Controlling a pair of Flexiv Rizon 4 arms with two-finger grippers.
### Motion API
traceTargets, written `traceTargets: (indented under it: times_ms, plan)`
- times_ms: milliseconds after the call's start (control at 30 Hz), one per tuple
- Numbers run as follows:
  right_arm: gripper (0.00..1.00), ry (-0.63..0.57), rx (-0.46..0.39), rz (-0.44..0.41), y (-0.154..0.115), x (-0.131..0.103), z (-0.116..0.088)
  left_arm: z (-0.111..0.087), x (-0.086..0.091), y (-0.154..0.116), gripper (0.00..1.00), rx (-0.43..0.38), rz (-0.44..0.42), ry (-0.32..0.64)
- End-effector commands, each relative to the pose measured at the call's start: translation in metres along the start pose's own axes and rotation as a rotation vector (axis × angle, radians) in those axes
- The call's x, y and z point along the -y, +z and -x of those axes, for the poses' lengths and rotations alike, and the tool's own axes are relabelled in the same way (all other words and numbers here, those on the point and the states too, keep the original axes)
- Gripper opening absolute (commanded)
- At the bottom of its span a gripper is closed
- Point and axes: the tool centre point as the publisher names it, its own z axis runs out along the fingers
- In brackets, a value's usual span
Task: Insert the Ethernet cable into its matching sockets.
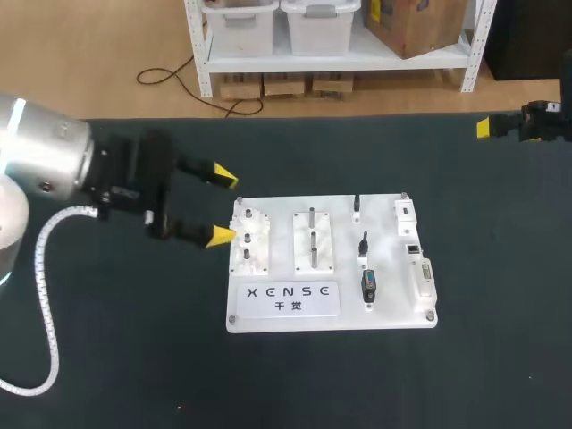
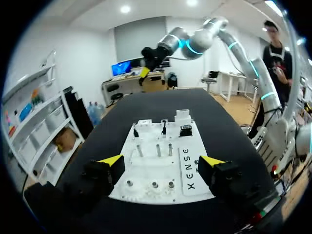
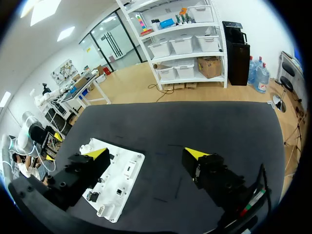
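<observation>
The white connector board [image 1: 331, 308] lies in the middle of the dark table. It carries small black plugs [image 1: 368, 286] and a small square socket [image 1: 413, 248] near its right end. No loose Ethernet cable shows in any view. My left gripper [image 1: 221, 206] hovers open at the board's left end, its yellow tips apart and holding nothing. From the left wrist the board [image 2: 183, 134] stretches ahead of that gripper [image 2: 161, 163]. My right gripper [image 1: 500, 126] stands open far off at the table's back right. In its own view the right gripper [image 3: 146, 153] is empty, with the board [image 3: 127, 168] beside one finger.
Upright metal pegs [image 1: 312, 239] and a white block with round posts [image 1: 248, 237] stand on the board's left half. A printed label plate [image 1: 293, 298] covers its front. Dark table surface [image 1: 465, 375] surrounds the board on every side.
</observation>
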Motion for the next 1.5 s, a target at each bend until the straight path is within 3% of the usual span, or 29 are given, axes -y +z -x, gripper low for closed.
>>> traceTargets:
  times_ms: [33,633,1000,1500]
  plan:
    - [1.00,0.000,0.000,-0.002,0.000,0.000,0.000,-0.005,-0.005,0.021,1.00,0.061,-0.068,0.044]
    - [1.00,0.000,0.000,-0.002,0.000,0.000,0.000,-0.014,0.012,0.054,1.00,-0.079,-0.005,0.016]
    - [1.00,0.000,0.000,-0.002,0.000,0.000,0.000,-0.020,0.009,0.063,1.00,-0.132,0.031,-0.034]
    - [1.00,0.000,0.000,-0.002,0.000,0.000,0.000,-0.019,0.009,0.063,1.00,-0.133,0.036,-0.034]
